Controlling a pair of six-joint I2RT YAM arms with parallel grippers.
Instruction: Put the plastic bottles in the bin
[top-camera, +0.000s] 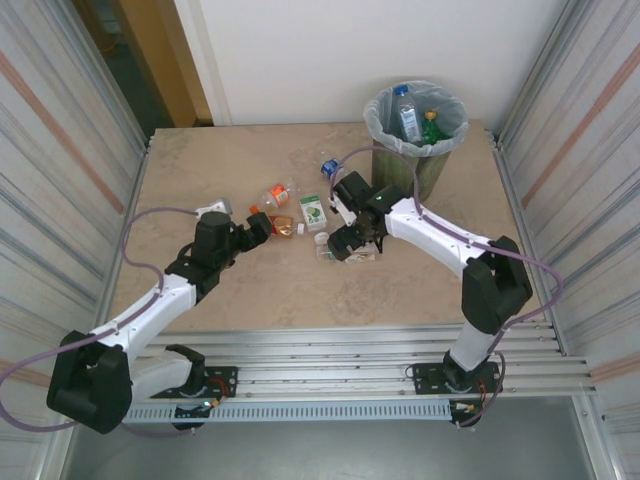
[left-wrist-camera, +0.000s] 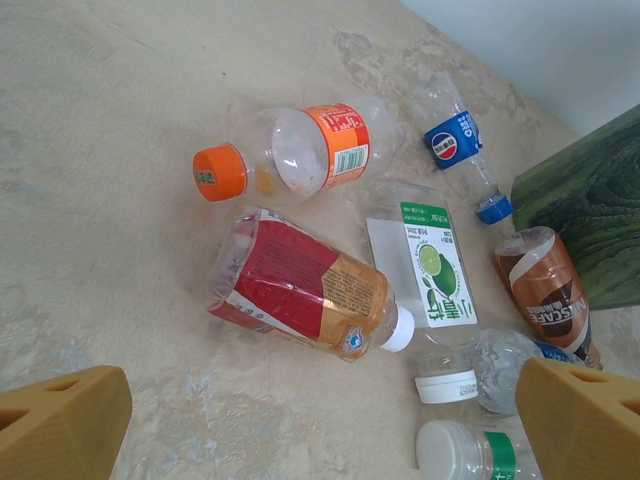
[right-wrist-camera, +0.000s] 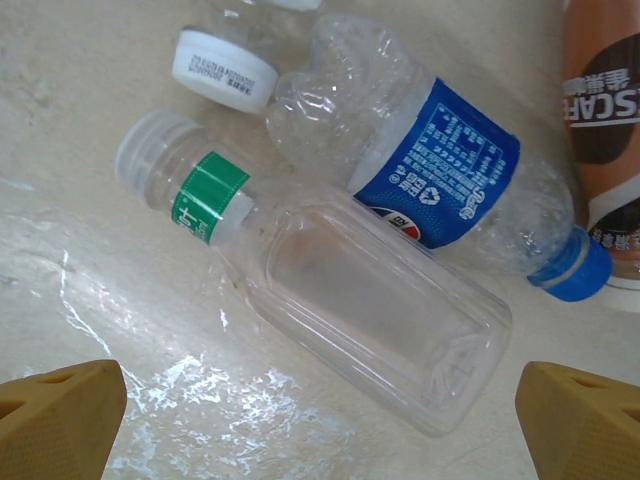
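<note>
The dark green bin (top-camera: 428, 170), lined with a clear bag, stands at the back right and holds a blue-labelled bottle (top-camera: 406, 115) and a green one (top-camera: 432, 128). Several plastic bottles lie mid-table. My left gripper (left-wrist-camera: 320, 430) hangs open above the table, just short of a red-labelled bottle (left-wrist-camera: 300, 285); an orange-labelled bottle (left-wrist-camera: 300, 150), a lime-label bottle (left-wrist-camera: 425, 255) and a brown bottle (left-wrist-camera: 545, 295) lie beyond. My right gripper (right-wrist-camera: 320, 425) is open and empty, over a clear green-banded bottle (right-wrist-camera: 370, 300) that lies beside a crushed blue-labelled bottle (right-wrist-camera: 430, 170).
Corrugated metal walls close in both sides of the table (top-camera: 200, 170). The bin's side (left-wrist-camera: 590, 220) rises at the right in the left wrist view. A small blue-capped bottle (top-camera: 329, 168) lies near the bin's foot. The two grippers (top-camera: 262, 225) (top-camera: 345, 245) flank the bottle cluster.
</note>
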